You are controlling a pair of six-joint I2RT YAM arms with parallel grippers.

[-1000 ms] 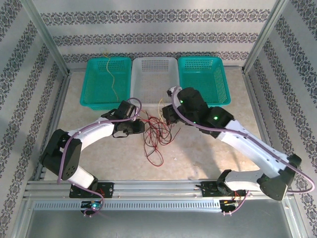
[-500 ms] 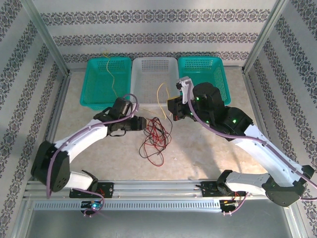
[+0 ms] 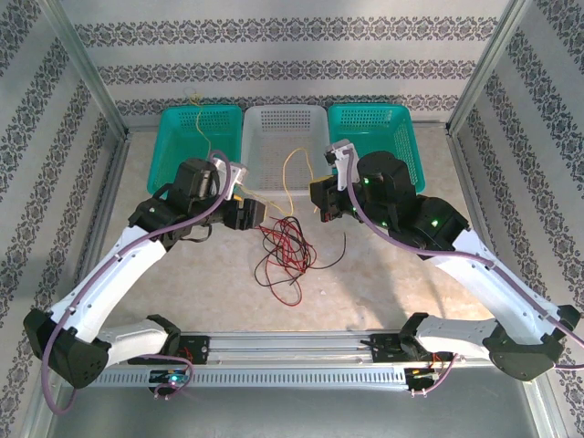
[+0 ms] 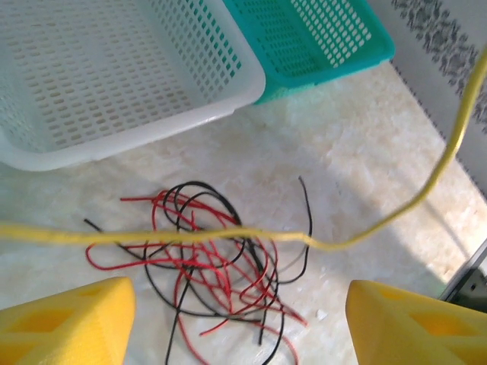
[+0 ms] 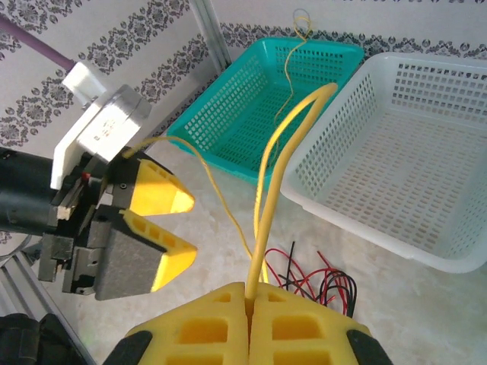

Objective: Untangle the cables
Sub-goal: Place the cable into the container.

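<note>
The right gripper (image 5: pixel 249 293) pinches the yellow cable (image 5: pixel 268 175), which rises upright, then arcs left toward the left gripper (image 5: pixel 190 226), fingers spread; contact there unclear. The red-black tangle (image 3: pixel 285 251) lies on open table (image 3: pixel 383 274) near the white basket (image 3: pixel 274 123) front edge.

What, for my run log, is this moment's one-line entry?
left gripper: open; right gripper: shut on yellow cable; red and black cables: tangled on table

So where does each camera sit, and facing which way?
Top external: high at the near edge, facing down on the table; left arm and right arm show.
Left wrist: on the left arm, facing down at the red-black tangle; its open fingers show.
Right wrist: on the right arm, facing the left pincer; right pincer shut on the yellow cable.
Shared: all show the white basket.
</note>
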